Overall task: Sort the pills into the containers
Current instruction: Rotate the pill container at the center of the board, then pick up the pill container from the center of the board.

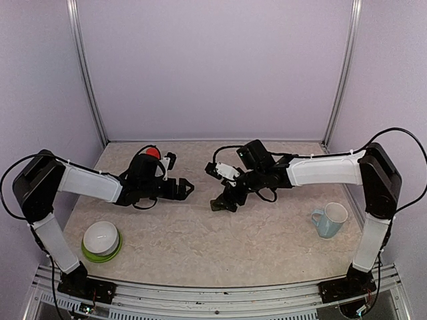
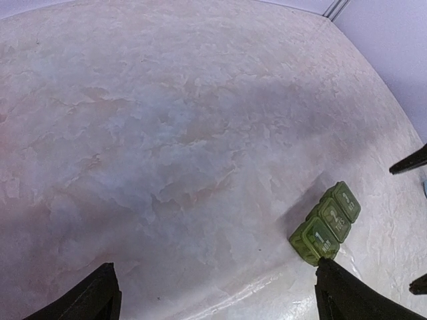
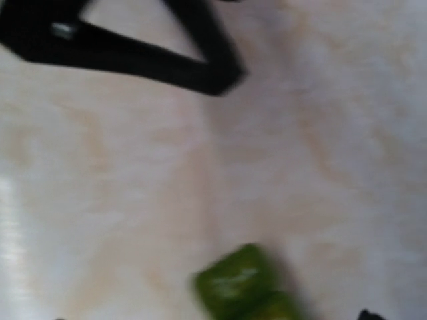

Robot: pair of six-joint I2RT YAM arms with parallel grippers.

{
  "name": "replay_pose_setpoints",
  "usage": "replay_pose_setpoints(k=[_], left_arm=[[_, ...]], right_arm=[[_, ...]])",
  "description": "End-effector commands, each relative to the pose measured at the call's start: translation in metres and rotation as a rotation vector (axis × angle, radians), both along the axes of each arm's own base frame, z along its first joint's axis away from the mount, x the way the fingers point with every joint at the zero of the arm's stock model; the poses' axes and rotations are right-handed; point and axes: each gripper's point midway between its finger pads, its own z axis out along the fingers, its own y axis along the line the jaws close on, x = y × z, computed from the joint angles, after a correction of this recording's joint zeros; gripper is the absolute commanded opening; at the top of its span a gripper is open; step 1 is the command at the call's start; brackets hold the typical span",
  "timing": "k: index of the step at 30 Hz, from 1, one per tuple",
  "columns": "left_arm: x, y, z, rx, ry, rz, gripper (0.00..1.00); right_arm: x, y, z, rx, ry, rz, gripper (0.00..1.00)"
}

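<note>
Left of centre the left gripper (image 1: 187,188) hovers with its jaws spread wide, the green three-compartment containers (image 2: 325,223) lie flat mid-table to its right, and the right gripper (image 1: 224,199) hangs just over them, fingers apart.

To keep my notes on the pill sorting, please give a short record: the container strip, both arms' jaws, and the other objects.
containers: green three-compartment strip, lying on the table
left gripper: jaws open, empty, apart from the strip
right gripper: jaws look open, close by the strip, not holding it
pills: none visible
others: mug, bowl on green plate, red object behind left arm
</note>
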Motion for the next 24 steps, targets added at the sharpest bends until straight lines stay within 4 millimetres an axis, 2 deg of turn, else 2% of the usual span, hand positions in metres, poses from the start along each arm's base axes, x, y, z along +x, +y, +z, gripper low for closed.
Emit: replay_pose_setpoints(k=[1, 5, 11, 24], left_arm=[[0.004, 0.005, 0.013, -0.007, -0.054, 0.006, 0.99], [0.004, 0.007, 0.015, -0.007, -0.060, 0.011, 0.99], [0.005, 0.009, 0.013, -0.008, -0.056, 0.016, 0.99], [0.007, 0.017, 0.014, -0.015, -0.052, 0.041, 0.99]], right_arm=[[0.025, -0.010, -0.026, -0.186, -0.184, 0.032, 0.93], [0.033, -0.015, -0.035, -0.249, -0.261, 0.059, 0.93], [0.036, -0.012, -0.046, -0.302, -0.267, 0.107, 0.89], [0.023, 0.003, -0.068, -0.304, -0.162, 0.223, 0.86]])
